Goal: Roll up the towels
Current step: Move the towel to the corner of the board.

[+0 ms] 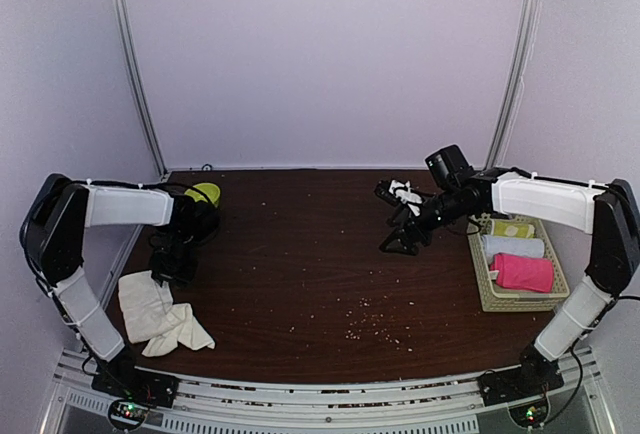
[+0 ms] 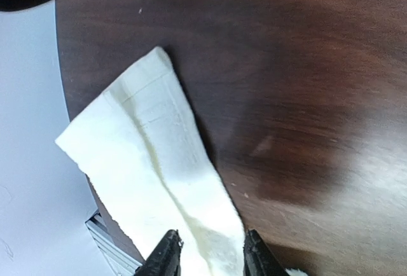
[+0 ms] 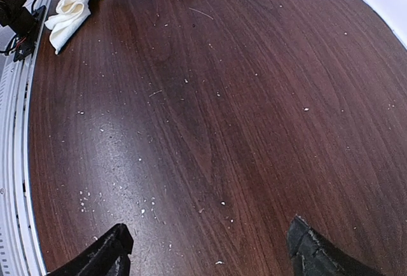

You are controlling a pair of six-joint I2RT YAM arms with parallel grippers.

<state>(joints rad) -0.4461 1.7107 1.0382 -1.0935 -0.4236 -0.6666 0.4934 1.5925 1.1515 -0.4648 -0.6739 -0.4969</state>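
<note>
Nearest me, along the metal rail (image 1: 330,399) where both arms are bolted, the dark wooden table (image 1: 300,254) begins. On its near-left corner lies the cream towel (image 1: 158,316), rumpled and half folded, one end trailing toward the edge. The left gripper (image 1: 168,272) hangs right over the towel's far end and hides that corner from above. From its wrist, the two fingers (image 2: 166,257) stand partly apart, astride a raised fold of the cloth that fills the gap between them. I cannot tell whether they are biting into it. Pale crumbs (image 1: 365,319) are scattered over the middle of the table. Further in on the right, the right gripper (image 1: 400,244) hovers well above bare wood, jaws spread wide with nothing between them. Just beside it, at the right edge, sits a woven basket (image 1: 483,289). The pink towel (image 1: 522,272) is at its near end, then a white roll (image 1: 515,247), then a yellow-green roll (image 1: 512,227), which the right forearm partly crosses. At the far left, a yellow-green object (image 1: 205,192) peeks from behind the left arm.
</note>
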